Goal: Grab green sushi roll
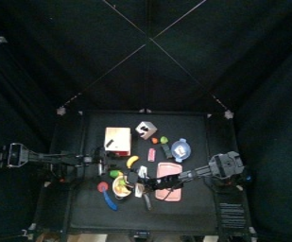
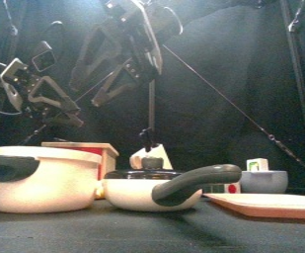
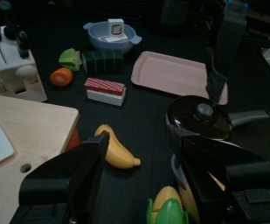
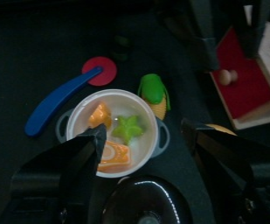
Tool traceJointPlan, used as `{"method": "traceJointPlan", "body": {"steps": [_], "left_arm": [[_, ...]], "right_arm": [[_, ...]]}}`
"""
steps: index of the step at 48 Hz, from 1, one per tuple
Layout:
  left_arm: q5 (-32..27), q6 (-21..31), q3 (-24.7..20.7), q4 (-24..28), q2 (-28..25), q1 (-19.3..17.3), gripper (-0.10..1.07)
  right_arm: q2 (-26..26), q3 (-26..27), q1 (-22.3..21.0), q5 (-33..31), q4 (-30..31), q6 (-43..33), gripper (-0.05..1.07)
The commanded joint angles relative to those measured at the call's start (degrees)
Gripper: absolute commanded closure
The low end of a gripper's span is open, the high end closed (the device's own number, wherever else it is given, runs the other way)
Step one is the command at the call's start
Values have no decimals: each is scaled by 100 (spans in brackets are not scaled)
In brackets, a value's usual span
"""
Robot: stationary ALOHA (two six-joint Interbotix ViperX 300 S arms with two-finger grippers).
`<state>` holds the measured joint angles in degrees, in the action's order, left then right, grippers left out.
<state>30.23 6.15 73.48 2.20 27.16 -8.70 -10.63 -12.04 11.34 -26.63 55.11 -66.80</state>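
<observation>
The green sushi roll (image 3: 102,61) is a dark green block lying on the black table between a leafy green piece (image 3: 69,58) and the pink tray (image 3: 172,72), beside a red and white sushi piece (image 3: 106,90). My left gripper (image 3: 143,188) is open and empty, well short of the roll, above a banana (image 3: 117,147) and a corn cob (image 3: 166,210). My right gripper (image 4: 137,147) is open and empty, hovering over a white bowl (image 4: 148,149) that holds orange pieces and a green star. In the top view the left gripper (image 1: 107,168) and right gripper (image 1: 155,184) are near the table's middle.
A black lidded pan (image 3: 207,118) stands near the left gripper, with a wooden box (image 3: 20,140) on the other side. A blue bowl (image 3: 111,33) sits beyond the roll. The right wrist view shows a pizza cutter with a blue handle and a red wheel (image 4: 100,68), and a corn cob (image 4: 155,94).
</observation>
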Motion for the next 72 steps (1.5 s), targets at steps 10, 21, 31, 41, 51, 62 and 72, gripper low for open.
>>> {"method": "traceJointPlan", "body": {"steps": [10, 21, 31, 41, 51, 62, 72], "left_arm": [[26, 9, -53, 0, 0, 9, 6], [18, 9, -44, 0, 0, 9, 6], [18, 9, -35, 0, 0, 9, 6], [26, 0, -26, 0, 0, 9, 6], [26, 0, -26, 0, 0, 9, 6], [18, 0, -26, 0, 0, 9, 6], [-18, 0, -26, 0, 0, 9, 6]], "right_arm": [[659, -114, -141, -536, -580, -105, 4], [870, -431, -325, -606, -510, -1002, 4], [1248, -896, -519, -668, -158, -1828, 4], [1740, -1494, -861, -1020, -229, -2065, 4], [1819, -1863, -1459, -1125, -721, -1995, 4], [1775, -2109, -1986, -1143, -1081, -1573, 3], [1538, -1986, -2355, -1169, -1863, -562, 3]]}}
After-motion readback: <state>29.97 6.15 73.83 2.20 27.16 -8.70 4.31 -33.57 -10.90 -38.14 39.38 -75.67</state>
